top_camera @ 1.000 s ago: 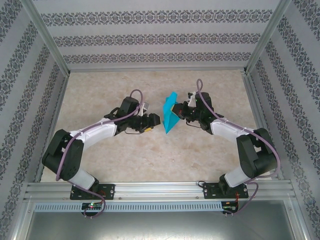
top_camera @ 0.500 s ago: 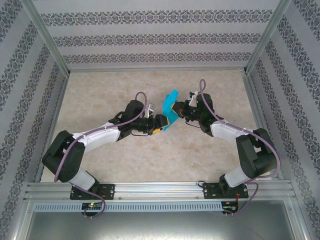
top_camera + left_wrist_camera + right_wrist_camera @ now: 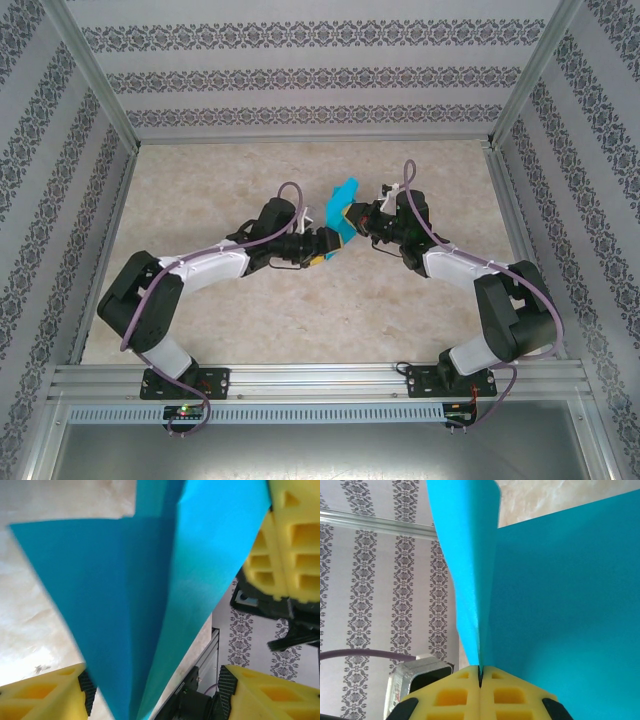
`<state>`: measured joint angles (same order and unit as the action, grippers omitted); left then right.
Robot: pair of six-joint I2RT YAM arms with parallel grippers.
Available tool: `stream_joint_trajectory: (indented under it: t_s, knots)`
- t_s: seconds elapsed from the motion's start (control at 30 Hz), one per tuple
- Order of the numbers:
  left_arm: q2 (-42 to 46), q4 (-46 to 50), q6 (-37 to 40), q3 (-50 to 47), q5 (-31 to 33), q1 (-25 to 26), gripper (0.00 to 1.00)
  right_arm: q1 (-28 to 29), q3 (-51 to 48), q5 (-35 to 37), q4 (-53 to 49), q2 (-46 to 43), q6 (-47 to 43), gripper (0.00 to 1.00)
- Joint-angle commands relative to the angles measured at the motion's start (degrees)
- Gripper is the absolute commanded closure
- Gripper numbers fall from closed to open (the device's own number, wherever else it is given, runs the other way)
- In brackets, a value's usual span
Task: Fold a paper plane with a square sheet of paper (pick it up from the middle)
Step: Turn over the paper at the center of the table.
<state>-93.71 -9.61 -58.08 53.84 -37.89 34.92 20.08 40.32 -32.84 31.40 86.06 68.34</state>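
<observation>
1. Teal-blue paper sheet [image 3: 344,208], thin and folded along a sharp crease into a pointed wedge, is held in the air above the middle of the beige marbled tabletop [image 3: 200,180], between the two arms.
2. The right gripper [image 3: 480,677] has its blocky yellow fingers pressed together and pinches the sheet at the fold. In the right wrist view two layers of paper rise from the seam between the pads: one curls away to the left, and the other spreads flat to the right.
3. The left gripper [image 3: 155,692] has its jaws apart, with one yellow finger [image 3: 45,697] on each side of the sheet's narrow lower tip. Whether either pad touches the paper cannot be told.
4. From overhead, the two grippers meet at the sheet, the left reaching in from the lower left and the right from the right, just beside each other.
5. In the left wrist view, the right gripper's yellow fingers sit at the upper right, against the sheet's lighter face.
6. Grey patterned wallpaper walls [image 3: 320,75] surround the table.
</observation>
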Motion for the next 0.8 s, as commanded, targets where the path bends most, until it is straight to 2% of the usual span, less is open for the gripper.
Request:
stream_joint_trajectory:
  t_s: [0.0, 0.07, 0.47, 0.77]
  knots:
    - [-0.68, -1.51, 1.74, 3.01, -0.08, 0.77, 0.34, -0.17, -1.03, -0.71, 3.89, -0.91, 1.87, 1.00]
    - [-0.68, -0.49, 2.51, 4.42, -0.29, 0.77, 0.38, -0.27, -1.18, -0.69, 3.38, -1.05, 1.59, 1.00]
    - [-1.70, 5.09, 5.79, 7.49, -1.26, 0.78, 0.73, -1.37, -2.26, -0.91, 3.10, -0.96, 0.60, 1.00]
    - [-1.32, 7.14, 7.43, 8.03, -0.71, 0.77, 0.88, -2.36, -3.13, -1.00, 2.71, -1.04, -0.09, 1.00]
